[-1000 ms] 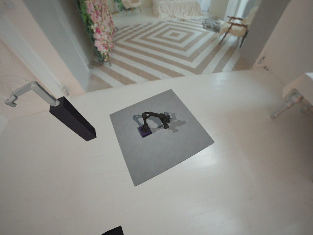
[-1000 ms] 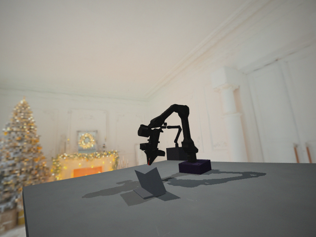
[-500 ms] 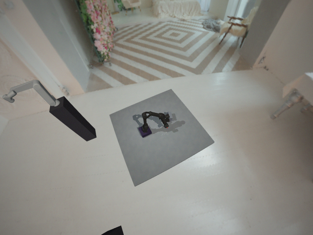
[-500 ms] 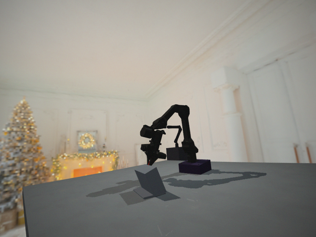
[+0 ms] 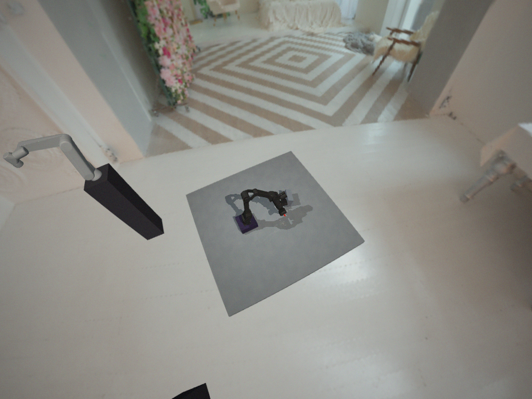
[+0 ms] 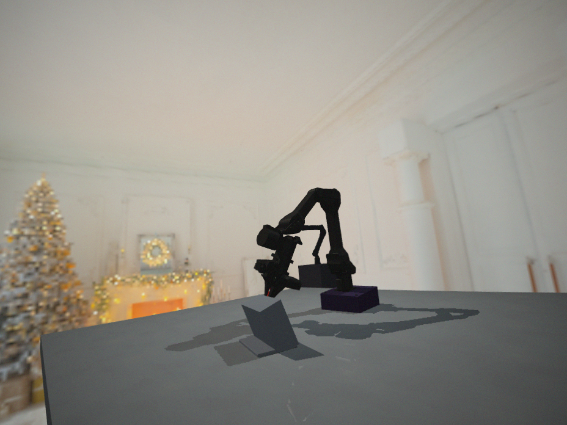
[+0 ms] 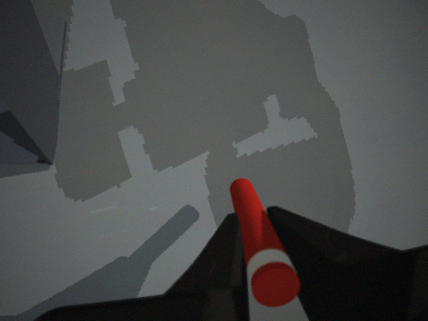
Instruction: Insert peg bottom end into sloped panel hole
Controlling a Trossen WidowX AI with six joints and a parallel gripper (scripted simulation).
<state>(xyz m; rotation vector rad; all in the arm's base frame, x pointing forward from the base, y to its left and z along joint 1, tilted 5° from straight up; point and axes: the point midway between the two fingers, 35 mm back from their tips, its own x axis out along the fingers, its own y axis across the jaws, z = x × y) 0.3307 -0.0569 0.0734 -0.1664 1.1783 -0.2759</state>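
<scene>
My gripper is shut on the red peg, a round rod with a white band near its upper end. The peg points down and away between the fingers, and it is above the table, touching nothing but the fingers. The sloped panel is grey; the exterior view shows it from behind, and the wrist view has it at the upper left, to one side of the peg. I cannot make out the hole in its face in any view.
The grey table top carries the arm's purple base block. Shadows of the arm and panel fall on it. A grey arm on a tall black pillar stands off the table.
</scene>
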